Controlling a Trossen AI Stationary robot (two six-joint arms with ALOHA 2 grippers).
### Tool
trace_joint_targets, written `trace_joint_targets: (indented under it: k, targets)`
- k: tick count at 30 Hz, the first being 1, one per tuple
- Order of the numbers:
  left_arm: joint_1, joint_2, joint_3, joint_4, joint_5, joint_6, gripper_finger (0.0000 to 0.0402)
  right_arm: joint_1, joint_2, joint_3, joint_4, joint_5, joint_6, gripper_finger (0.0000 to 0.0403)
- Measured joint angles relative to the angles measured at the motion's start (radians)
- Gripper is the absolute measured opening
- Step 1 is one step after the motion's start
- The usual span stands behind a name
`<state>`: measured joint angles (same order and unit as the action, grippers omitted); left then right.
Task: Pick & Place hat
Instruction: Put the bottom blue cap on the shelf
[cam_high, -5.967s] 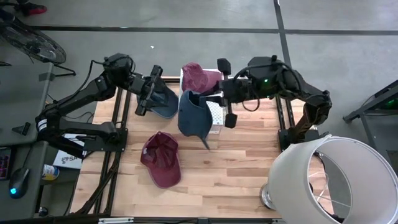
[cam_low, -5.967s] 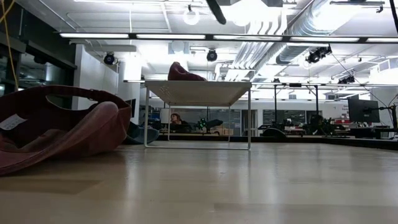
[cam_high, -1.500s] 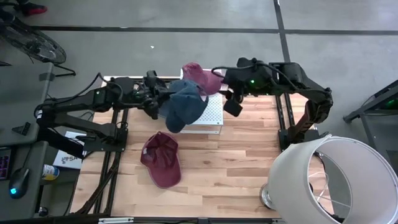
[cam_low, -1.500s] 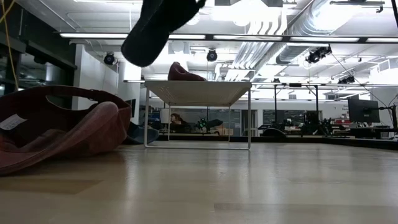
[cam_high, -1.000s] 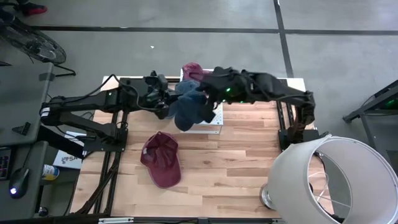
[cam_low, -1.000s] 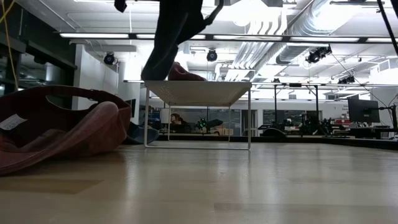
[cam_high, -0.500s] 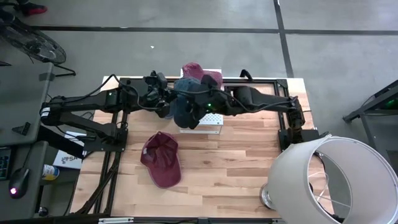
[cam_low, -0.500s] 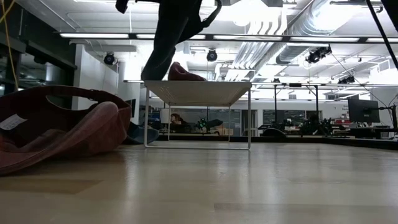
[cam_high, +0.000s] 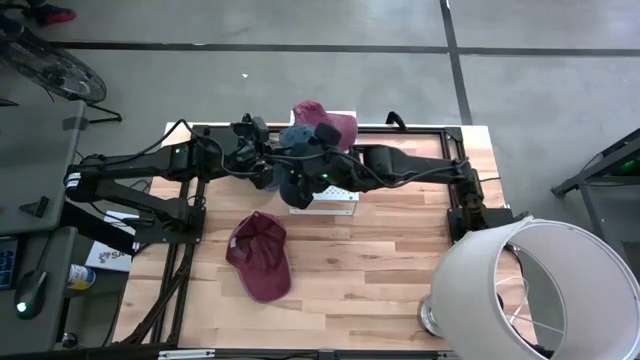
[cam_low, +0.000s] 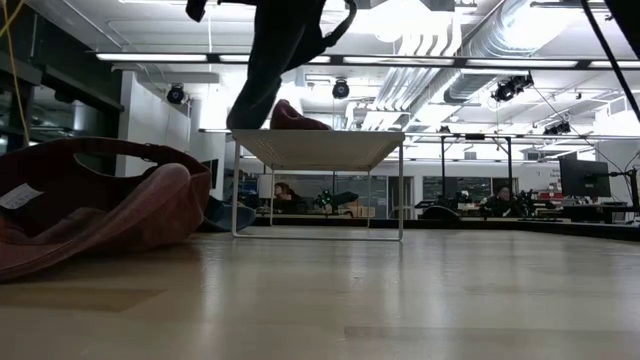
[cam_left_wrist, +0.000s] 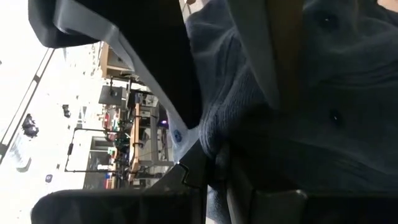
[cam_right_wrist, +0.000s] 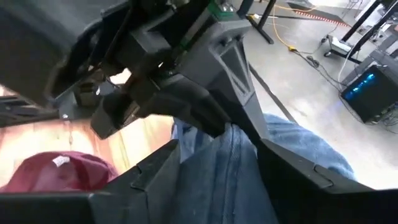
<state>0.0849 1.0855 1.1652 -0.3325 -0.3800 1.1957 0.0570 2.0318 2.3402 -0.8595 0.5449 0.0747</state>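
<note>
A blue hat (cam_high: 296, 172) hangs in the air over the near-left corner of a white stand (cam_high: 340, 192). My left gripper (cam_high: 272, 160) is shut on it from the left. My right gripper (cam_right_wrist: 224, 174) reaches in from the right and is open, one finger on either side of the hat's blue cloth (cam_right_wrist: 217, 162). In the low view the hat (cam_low: 275, 60) hangs down, its lowest end just above the stand's top (cam_low: 320, 148). A maroon hat (cam_high: 322, 120) rests on the far part of the stand. Another maroon hat (cam_high: 260, 255) lies on the wooden table. My left gripper pinches a bunched fold of the blue hat's cloth (cam_left_wrist: 219, 146) between its two fingers, coming in about level from the table's left. The hat is lifted clear and hangs below and beside the fingers. Whether my right gripper's fingers (cam_right_wrist: 155, 168) touch the cloth between them, I cannot tell.
A dark blue hat (cam_low: 228, 214) lies on the table behind the maroon one (cam_low: 90, 205). A large white lampshade (cam_high: 525, 290) stands at the near right corner. Bare wood lies between the near maroon hat and the lampshade.
My right gripper has moved toward the table's left edge and a little down, reaching the blue hat, and now stands over it beside my left gripper. The hat has stayed hanging from my left gripper above the stand.
</note>
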Motion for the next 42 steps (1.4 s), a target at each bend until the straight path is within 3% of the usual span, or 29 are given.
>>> trace_joint_targets:
  k: [11,22,35,42]
  targets:
    - [0.001,0.0,0.0,-0.006,-0.006,-0.006,0.0026,-0.045,0.018,0.0,0.004,-0.003,-0.004,0.0213]
    - [0.0,-0.002,0.002,0.016,0.023,-0.031,0.0026,-0.085,0.024,0.0,-0.006,-0.064,-0.001,0.0179]
    - [0.0,-0.001,0.002,0.037,0.031,-0.041,0.0026,-0.103,0.023,0.0,-0.033,-0.09,-0.005,0.0097]
    - [0.0,-0.001,0.002,0.036,0.029,-0.049,0.0025,-0.103,0.023,0.0,-0.04,-0.084,-0.03,0.0022]
